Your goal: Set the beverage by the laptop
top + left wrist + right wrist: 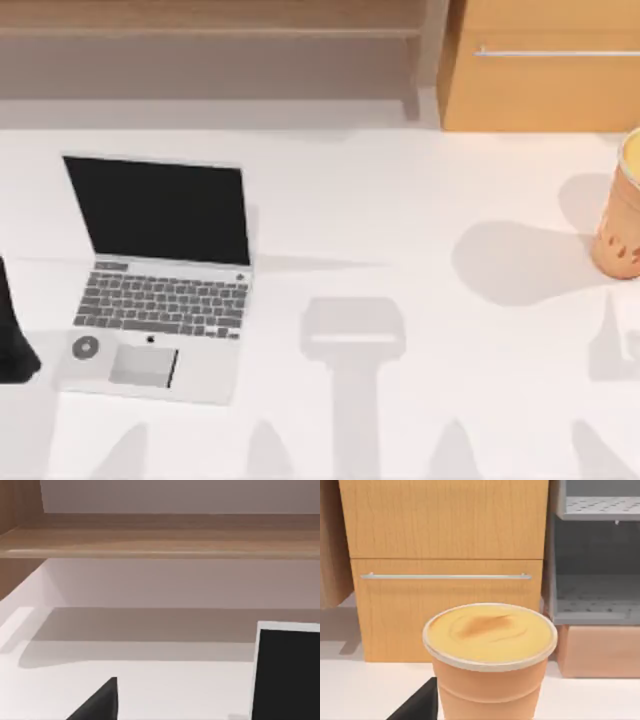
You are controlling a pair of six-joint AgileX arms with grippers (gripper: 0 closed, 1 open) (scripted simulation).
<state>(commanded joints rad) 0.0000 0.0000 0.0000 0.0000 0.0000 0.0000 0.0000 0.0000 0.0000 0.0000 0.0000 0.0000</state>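
The laptop (160, 290) lies open on the left part of the white table, with its black screen toward the back and a round grey sticker beside the trackpad. Its screen edge (287, 672) also appears in the left wrist view. The beverage (622, 215), an orange-tan cup with darker drips, stands upright at the table's far right edge, partly cut off. In the right wrist view the cup (490, 660) is close ahead, its yellow-orange top showing a darker swirl. A black part of my right gripper (417, 705) sits low beside it. My left arm (12, 330) is at the far left, beside the laptop.
A wooden cabinet (540, 65) with a metal drawer handle stands behind the table at the back right. A long wooden shelf (210, 30) runs along the back left. A grey rack (595, 555) stands beside the cabinet. The bare white table (400, 200) stretches between laptop and cup.
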